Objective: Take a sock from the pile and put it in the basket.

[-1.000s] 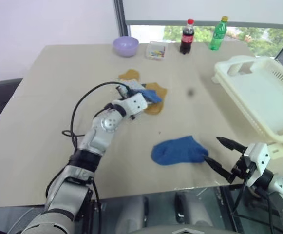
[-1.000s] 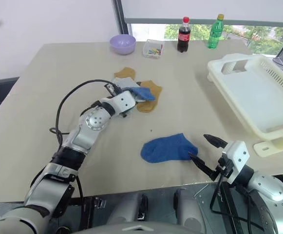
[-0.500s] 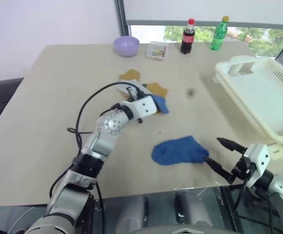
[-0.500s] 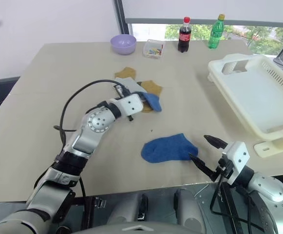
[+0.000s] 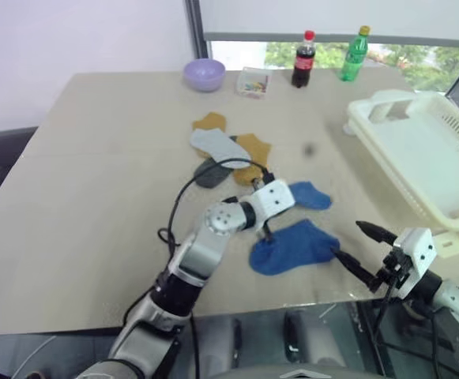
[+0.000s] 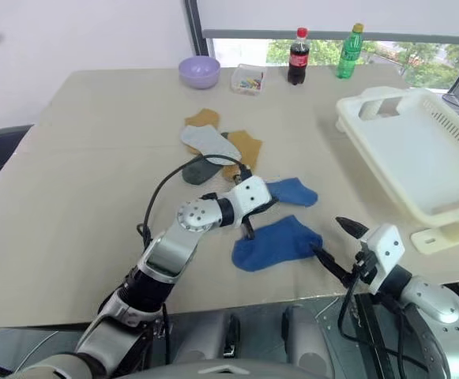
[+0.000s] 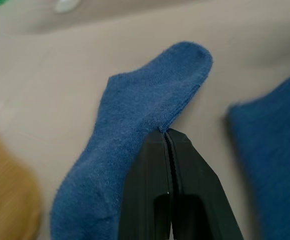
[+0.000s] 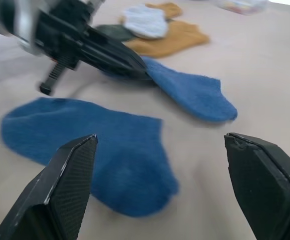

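Left eye view: small blue sock (image 5: 309,195) was dragged off the pile (image 5: 227,150) by left gripper (image 7: 167,134), fingers together on its edge; right gripper (image 5: 354,246) stayed spread. Basket (image 5: 419,158) not yet reached.

Soft, even daylight comes from the window (image 5: 419,49) at the far side — the table (image 5: 95,158) is bright, with only faint shadows. A small dark smudge sits at the same spot in the left eye view. Both wrist views are blurred — edges soft, backgrounds out of focus.
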You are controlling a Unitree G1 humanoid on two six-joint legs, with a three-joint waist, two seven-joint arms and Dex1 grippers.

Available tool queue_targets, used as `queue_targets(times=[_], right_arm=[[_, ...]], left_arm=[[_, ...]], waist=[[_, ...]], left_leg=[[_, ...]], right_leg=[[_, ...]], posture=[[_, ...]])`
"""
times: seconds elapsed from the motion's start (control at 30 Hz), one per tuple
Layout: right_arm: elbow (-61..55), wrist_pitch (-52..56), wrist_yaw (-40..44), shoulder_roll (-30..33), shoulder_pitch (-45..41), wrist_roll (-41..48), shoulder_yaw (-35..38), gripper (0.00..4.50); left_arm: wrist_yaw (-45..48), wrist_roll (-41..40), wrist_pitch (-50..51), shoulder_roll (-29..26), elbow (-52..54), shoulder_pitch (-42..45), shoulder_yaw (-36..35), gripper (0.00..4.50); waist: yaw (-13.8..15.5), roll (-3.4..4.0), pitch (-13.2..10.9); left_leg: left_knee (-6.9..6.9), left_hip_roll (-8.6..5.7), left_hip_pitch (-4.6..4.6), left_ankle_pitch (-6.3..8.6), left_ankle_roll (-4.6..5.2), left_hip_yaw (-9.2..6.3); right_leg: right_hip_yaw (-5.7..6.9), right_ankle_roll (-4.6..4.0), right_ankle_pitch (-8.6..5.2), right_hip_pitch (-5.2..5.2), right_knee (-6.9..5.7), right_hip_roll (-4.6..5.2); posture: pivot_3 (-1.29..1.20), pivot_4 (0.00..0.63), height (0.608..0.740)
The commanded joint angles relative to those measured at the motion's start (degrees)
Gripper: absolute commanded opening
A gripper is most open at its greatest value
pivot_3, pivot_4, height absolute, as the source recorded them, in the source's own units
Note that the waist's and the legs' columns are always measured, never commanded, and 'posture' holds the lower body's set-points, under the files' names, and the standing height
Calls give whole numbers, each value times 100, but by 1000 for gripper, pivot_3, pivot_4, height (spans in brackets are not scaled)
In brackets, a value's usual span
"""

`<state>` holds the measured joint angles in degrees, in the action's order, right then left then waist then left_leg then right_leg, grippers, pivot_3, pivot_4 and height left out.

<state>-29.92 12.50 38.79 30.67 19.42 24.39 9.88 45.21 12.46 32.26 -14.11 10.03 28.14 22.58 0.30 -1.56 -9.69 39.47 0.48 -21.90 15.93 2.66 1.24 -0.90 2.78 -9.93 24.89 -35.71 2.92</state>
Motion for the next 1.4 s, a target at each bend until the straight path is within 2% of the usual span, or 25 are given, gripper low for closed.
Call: queue_targets(times=[0.03, 0.1, 0.23, 0.37, 0.6, 0.63, 0.67, 0.73, 0.9, 1.13, 1.23, 1.37, 1.4], right_arm=[[-13, 482, -339, 93, -209, 70, 256, 4174], [7, 988, -490, 159, -397, 294, 339, 4174], [85, 2457, -996, 248, -1027, 890, 465, 4174], [441, 3472, -1430, 3, -1835, 1492, 525, 4174], [1147, 4099, -1727, -688, -2707, 1955, 379, 4174], [1204, 4108, -1733, -797, -2784, 1987, 349, 3622], [1249, 4132, -1754, -888, -2841, 2021, 338, 3333], [1351, 4107, -1771, -995, -2920, 1961, 273, 2377], [1444, 3970, -1678, -994, -3016, 1779, 72, 67], [1471, 3836, -1604, -980, -2945, 1592, 9, 67], [1414, 3789, -1599, -988, -2853, 1536, -37, 0], [1383, 3769, -1575, -977, -2814, 1511, -59, 0], [1379, 3750, -1547, -963, -2810, 1498, -73, 0]], left_arm=[[286, -463, 752, -86, 452, 48, -161, 1667], [318, -605, 890, -218, 522, 65, -253, 2514], [619, -1103, 1031, -584, 559, 82, -538, 2514], [826, -1713, 1376, -750, 588, 184, -822, 2514], [535, -2025, 1458, -873, 283, 239, -1007, 2514], [441, -2029, 1498, -875, 181, 274, -1054, 2562], [357, -2028, 1529, -885, 91, 307, -1079, 2562], [156, -1997, 1585, -875, -127, 378, -1134, 2562], [-137, -1888, 1598, -931, -593, 365, -1014, 2562], [-203, -1866, 1548, -938, -795, 268, -724, 2562], [-136, -1877, 1526, -994, -740, 176, -633, 1602], [-248, -1866, 1535, -963, -854, 196, -683, 57], [-269, -1876, 1535, -946, -871, 204, -696, 57]], waist=[[-28, 0, 0], [-30, 0, -1], [-63, 0, -2], [-67, -1, -3], [-74, 0, -4], [-73, 1, -3], [-74, 1, -3], [-79, 1, -3], [-92, 2, -3], [-88, 4, 0], [-90, 6, 2], [-90, 6, 3], [-90, 6, 3]], left_leg=[[-3, 4, 1, 0, 0, -2], [-3, 9, -2, 0, 0, -6], [-3, 10, -2, 0, 0, -1], [-3, 10, -7, 0, 0, -1], [-6, 4, -46, 0, 0, -5], [-5, 2, -58, -1, 1, -5], [-5, 2, -67, -1, 1, -5], [-4, -2, -70, -1, 1, -6], [-4, -5, -71, -1, 1, -6], [-4, -6, -69, -1, 1, -6], [-3, -6, -63, -1, 1, -5], [-3, -6, -63, -1, 1, -4], [-3, -6, -63, -1, 1, -4]], right_leg=[[1, -1, 0, 0, 0, -5], [3, -1, -1, 4, -1, -7], [-4, -1, 0, 3, -1, -1], [-4, -2, 0, 11, -1, 1], [-4, -3, 3, 41, 2, 0], [-4, -8, 11, 52, 1, 1], [-4, -8, 22, 59, 0, 2], [-2, 1, 28, 62, -1, 1], [-2, 2, 28, 64, -1, 1], [-2, 2, 28, 63, -5, 2], [-4, 3, 27, 61, -10, 2], [-4, 1, 28, 61, -9, 2], [-4, 1, 28, 60, -9, 4]], posture=[[0, 150, 735], [0, 150, 735], [0, 150, 735], [0, 150, 735], [0, 150, 735], [0, 150, 735], [0, 150, 735], [0, 150, 735], [0, 150, 735], [0, 150, 735], [0, 150, 735], [0, 150, 735], [0, 150, 735]])
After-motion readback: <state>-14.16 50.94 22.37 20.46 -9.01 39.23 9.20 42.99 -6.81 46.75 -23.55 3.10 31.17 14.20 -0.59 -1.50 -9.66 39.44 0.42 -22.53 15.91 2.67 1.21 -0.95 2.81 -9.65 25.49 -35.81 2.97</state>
